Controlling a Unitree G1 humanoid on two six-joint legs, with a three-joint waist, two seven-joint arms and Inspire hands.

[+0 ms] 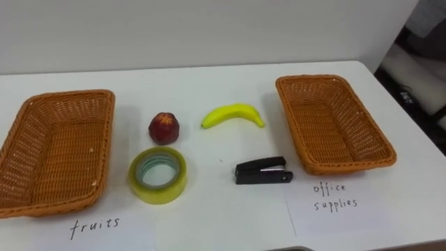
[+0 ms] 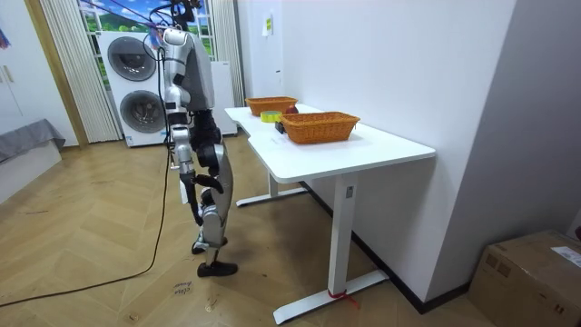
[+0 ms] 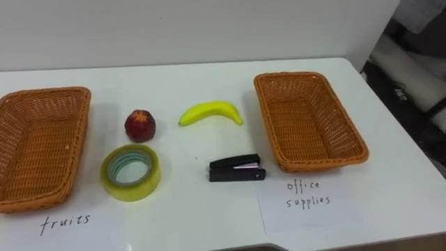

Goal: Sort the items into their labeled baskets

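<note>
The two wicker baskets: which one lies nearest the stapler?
The right basket; the black stapler lies by its near corner, the left basket sits beyond the tape.

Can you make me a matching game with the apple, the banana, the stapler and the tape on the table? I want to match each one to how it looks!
Things:
1. apple
2. banana
3. stapler
4. tape roll

How it looks:
A. black
B. a round ring lying flat
C. dark red
D. yellow and curved

Pairs: 1-C, 2-D, 3-A, 4-B
</note>
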